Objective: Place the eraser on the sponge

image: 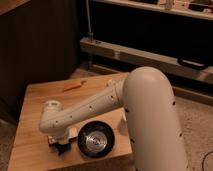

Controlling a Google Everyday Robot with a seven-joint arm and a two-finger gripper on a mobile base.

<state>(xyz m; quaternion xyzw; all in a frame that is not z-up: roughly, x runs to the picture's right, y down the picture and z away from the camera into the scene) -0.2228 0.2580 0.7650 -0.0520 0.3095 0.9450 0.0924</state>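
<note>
My white arm reaches from the right across the wooden table (30, 145), its wrist bent down near the front left. The gripper (61, 141) hangs below the wrist, just left of the black bowl. A small whitish piece with a reddish edge, the eraser (51, 143), shows at the gripper's left side. Right under the gripper peeks a dark blue patch, the sponge (63, 149), mostly hidden by the gripper. I cannot tell whether the eraser touches the sponge.
A round black bowl (96, 140) sits near the table's front edge, right of the gripper. A thin orange stick (74, 86) lies at the back of the table. Dark shelving and a metal rail stand behind the table.
</note>
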